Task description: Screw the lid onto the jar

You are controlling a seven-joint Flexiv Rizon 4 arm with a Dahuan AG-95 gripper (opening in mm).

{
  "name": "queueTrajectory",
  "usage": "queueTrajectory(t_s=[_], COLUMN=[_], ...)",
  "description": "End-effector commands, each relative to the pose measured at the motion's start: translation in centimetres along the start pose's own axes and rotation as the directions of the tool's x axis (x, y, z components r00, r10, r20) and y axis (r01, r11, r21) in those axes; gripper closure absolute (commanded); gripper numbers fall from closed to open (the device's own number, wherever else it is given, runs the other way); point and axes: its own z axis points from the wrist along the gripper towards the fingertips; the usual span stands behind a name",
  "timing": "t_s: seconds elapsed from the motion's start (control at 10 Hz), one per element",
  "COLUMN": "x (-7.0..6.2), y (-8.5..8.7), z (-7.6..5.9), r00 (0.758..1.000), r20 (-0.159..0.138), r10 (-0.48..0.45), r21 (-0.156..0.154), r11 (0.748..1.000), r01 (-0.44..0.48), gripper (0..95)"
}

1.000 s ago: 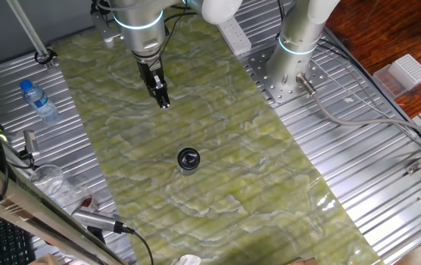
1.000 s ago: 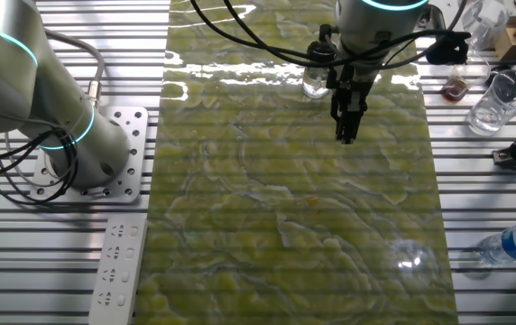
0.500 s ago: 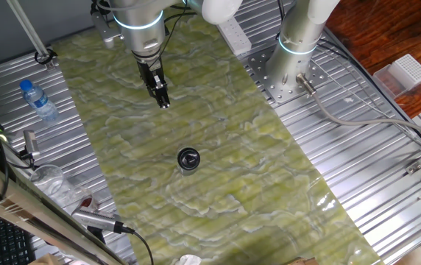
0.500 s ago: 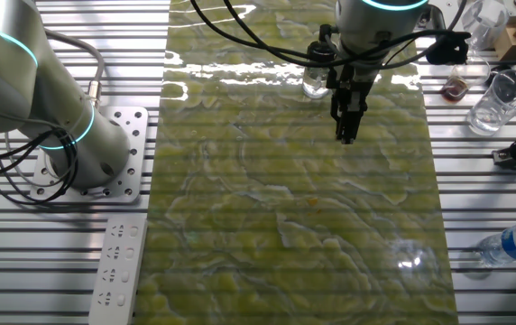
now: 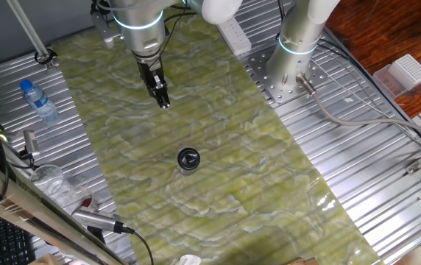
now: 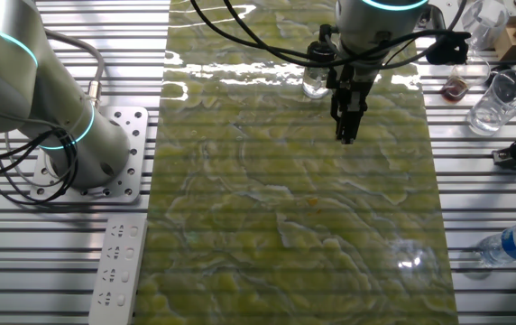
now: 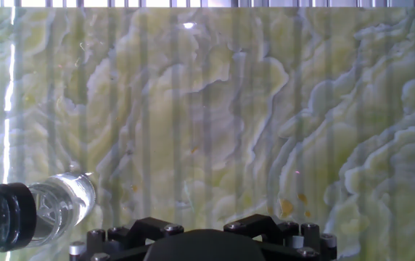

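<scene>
Tool [image 5: 165,104] unmoved, empty, well apart from lid [image 5: 188,157]; jar [image 6: 316,83] beyond

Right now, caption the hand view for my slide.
Clear jar wearing its black lid, standing at lower left on the green marbled mat.

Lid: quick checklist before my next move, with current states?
1. Lid seated on the jar: ok, it caps the jar.
2. Jar upright on the mat: ok.
3. Hand lined up over the lid: not ok, it hangs well off to one side, apart from it.
4. Hand empty: ok, nothing shows at its tip.
5. Hand open wide enough for the lid: cannot tell.
6. Lid screwed tight: cannot tell.
</scene>
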Motion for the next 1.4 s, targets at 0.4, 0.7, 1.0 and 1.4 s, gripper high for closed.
queueTrajectory(t_s=[0.4,0.7,1.0,1.4], x=[0.02,0.02,0.02,0.11], y=[-0.01,-0.01,-0.01,0.26], z=[-0.04,-0.04,-0.04,-0.69], r00=[0.987,0.987,0.985,0.978], r20=[0.074,0.072,0.075,0.079], r10=[-0.142,-0.141,-0.156,-0.192], r21=[-0.006,-0.003,-0.008,-0.004], r11=[0.990,0.990,0.988,0.981], r01=[0.143,0.141,0.157,0.193], gripper=[95.0,95.0,95.0,95.0])
